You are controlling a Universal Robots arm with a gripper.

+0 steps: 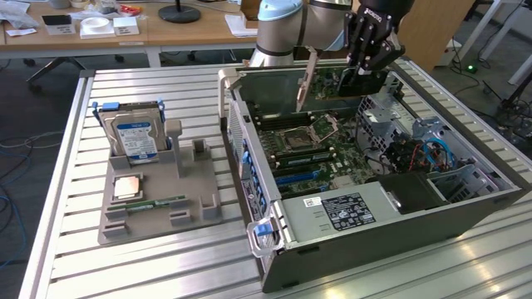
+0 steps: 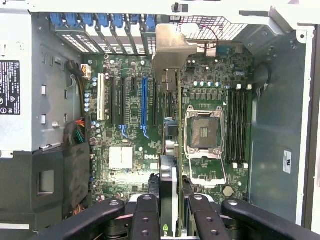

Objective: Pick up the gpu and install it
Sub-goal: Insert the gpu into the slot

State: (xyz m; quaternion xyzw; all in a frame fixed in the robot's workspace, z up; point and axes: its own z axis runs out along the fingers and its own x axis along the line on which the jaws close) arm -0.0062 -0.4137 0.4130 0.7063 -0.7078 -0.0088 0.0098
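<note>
My gripper [image 1: 364, 62] is shut on the gpu [image 1: 337, 84] and holds it in the air above the far end of the open computer case [image 1: 249, 162]. The card hangs on edge, its metal end bracket [image 1: 306, 78] slanting down toward the motherboard [image 1: 312, 152]. In the wrist view the gpu [image 2: 178, 150] shows edge-on between the black fingers [image 2: 147, 215], with its bracket [image 2: 172, 50] near the case's rear slot openings. It hovers between the blue expansion slot [image 2: 145, 102] and the CPU socket [image 2: 205, 132], apart from the board.
A grey tray [image 1: 199, 215] on the exterior view's left holds a silver hard drive [image 1: 137, 137], a green RAM stick [image 1: 158, 204] and a CPU chip [image 1: 126, 187]. Inside the case sit the power supply [image 1: 349, 208], drive cage [image 1: 390, 109] and cables [image 1: 424, 152].
</note>
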